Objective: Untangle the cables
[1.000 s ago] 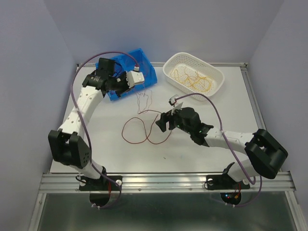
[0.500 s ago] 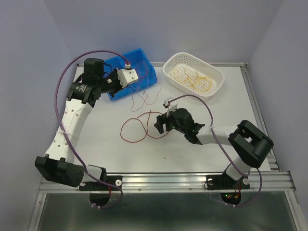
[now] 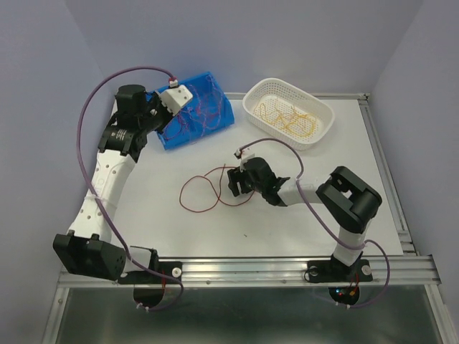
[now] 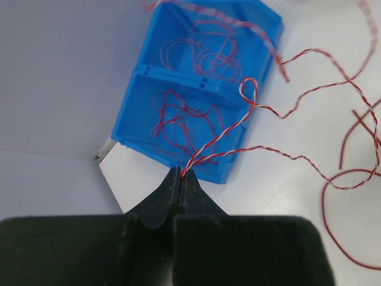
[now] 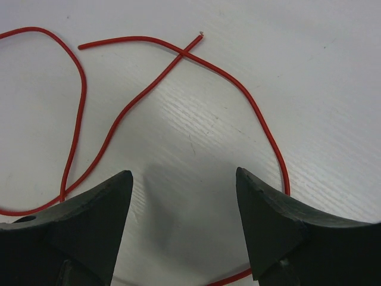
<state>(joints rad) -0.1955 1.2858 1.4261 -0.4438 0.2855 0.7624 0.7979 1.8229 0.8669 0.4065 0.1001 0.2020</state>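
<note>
On the white table point(image 3: 301, 222), at the far left, stands a blue plastic bin point(image 3: 215, 125) with two compartments, each holding a tangle of hair-thin dark red cables point(image 4: 178, 116). To its right, a white perforated basket point(image 3: 280, 136) holds curled yellow-orange cables point(image 3: 290, 116). Near the table's middle lies a single smooth red loop point(image 3: 181, 193), its strands crossing near one loose end.

The left gripper point(image 4: 180, 179) hangs above the bin's near wall with its fingers pressed together, pinching a twisted red-and-white cable point(image 4: 205, 149). This cable rises across the bin, forms a small knot-like eye, then trails away over the table. Only the left wrist view shows the twist and the pinch; from above the strand is too fine to follow.

The right gripper point(image 5: 183, 173) sits low over the table with its fingers spread wide and holding nothing. The right wrist view shows the red loop curving just beyond and beside both fingertips.
</note>
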